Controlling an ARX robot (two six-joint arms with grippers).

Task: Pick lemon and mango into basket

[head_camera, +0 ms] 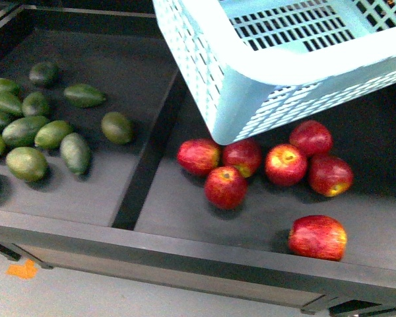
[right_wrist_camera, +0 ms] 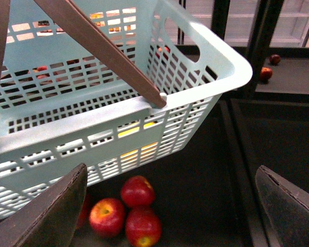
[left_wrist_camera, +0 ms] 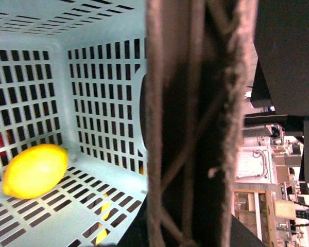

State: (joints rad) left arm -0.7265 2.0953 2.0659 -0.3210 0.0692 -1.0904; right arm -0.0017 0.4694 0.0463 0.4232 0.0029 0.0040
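The pale turquoise basket point(head_camera: 277, 59) hangs in the air above the red apples at the top right of the front view. It also shows in the right wrist view point(right_wrist_camera: 118, 108), with its brown swing handle point(right_wrist_camera: 103, 51) raised. In the left wrist view my left gripper point(left_wrist_camera: 195, 154) is shut on the basket, the brown handle filling the picture between the jaws. The yellow lemon point(left_wrist_camera: 35, 171) lies on the basket's slotted floor point(left_wrist_camera: 87, 185). My right gripper point(right_wrist_camera: 170, 206) is open and empty beside the basket, above the apples. No dark red mango is in view.
Several red-yellow apples point(head_camera: 264, 162) lie in the right bin, one apart near the front edge point(head_camera: 318, 236). Several green oval fruits point(head_camera: 36, 132) lie in the left bin. A black divider point(head_camera: 148, 155) separates the bins. Apples also show under the basket in the right wrist view point(right_wrist_camera: 136, 206).
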